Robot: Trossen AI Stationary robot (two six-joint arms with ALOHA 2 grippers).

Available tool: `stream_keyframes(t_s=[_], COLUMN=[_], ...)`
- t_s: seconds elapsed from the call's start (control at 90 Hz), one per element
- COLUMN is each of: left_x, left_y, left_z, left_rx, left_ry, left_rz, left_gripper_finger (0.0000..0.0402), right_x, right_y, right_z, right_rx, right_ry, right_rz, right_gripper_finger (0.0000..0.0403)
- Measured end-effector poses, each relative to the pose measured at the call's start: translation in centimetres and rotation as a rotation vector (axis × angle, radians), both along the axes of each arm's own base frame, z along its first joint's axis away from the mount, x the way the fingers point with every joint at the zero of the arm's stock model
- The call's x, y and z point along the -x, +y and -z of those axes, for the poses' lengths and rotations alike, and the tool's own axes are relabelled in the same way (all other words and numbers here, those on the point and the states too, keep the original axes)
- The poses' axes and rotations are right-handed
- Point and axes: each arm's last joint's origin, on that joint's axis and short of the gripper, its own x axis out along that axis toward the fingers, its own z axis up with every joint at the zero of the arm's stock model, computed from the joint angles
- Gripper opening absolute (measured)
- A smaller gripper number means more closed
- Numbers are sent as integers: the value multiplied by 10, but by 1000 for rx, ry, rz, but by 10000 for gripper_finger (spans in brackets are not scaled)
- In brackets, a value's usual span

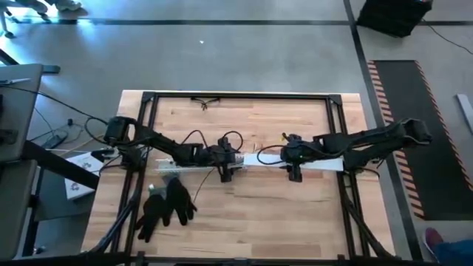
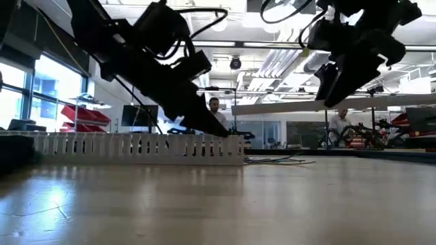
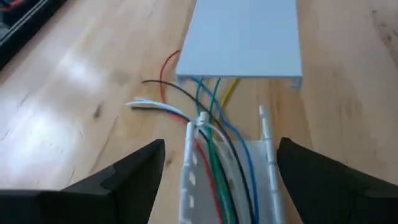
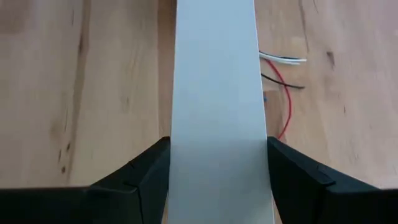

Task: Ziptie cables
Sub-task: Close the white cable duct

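The cables (image 3: 211, 134), thin red, green, black, blue, white and yellow wires, lie along a white slotted channel (image 1: 192, 164) in the middle of the table. Their ends fan out past the channel's right end onto the wood (image 2: 272, 161). My left gripper (image 3: 221, 146) is open over that end, one finger on each side of the channel. My right gripper (image 4: 217, 146) is shut on a flat white cover strip (image 1: 318, 162), which hangs above the table just to the right of the channel. My left gripper stands astride the channel's right end (image 2: 228, 139); whether a finger touches its walls I cannot tell. My right gripper pinches the cover strip by its two long edges (image 4: 177, 155), about midway along it. The fingers lie across the strip. The strip hangs level (image 2: 327, 104), clear of the table, its near end over the cable ends.
A pair of black gloves (image 1: 166, 207) lies near the front left of the table. A small dark item (image 1: 205, 102) sits by the far edge. A black frame (image 1: 148, 118) runs around the tabletop. People stand in the room behind.
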Motion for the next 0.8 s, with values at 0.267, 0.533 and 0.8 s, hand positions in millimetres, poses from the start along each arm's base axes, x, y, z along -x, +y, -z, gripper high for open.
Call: stream_keyframes(t_s=[0.267, 0.533, 0.8], left_x=[-10, -13, -12], left_y=[1, 0, -4], left_z=[12, 13, 12], left_rx=[4, -1, -7], left_ry=[0, 9, 7], left_rz=[4, 14, 17], left_gripper_finger=[290, 280, 228], right_x=[1, 2, 1], right_y=[0, 0, 0], right_z=[1, 2, 3], right_rx=[-5, -4, 13], right_ry=[16, 26, 5], right_rz=[-1, -3, -45], right_gripper_finger=[204, 204, 204])
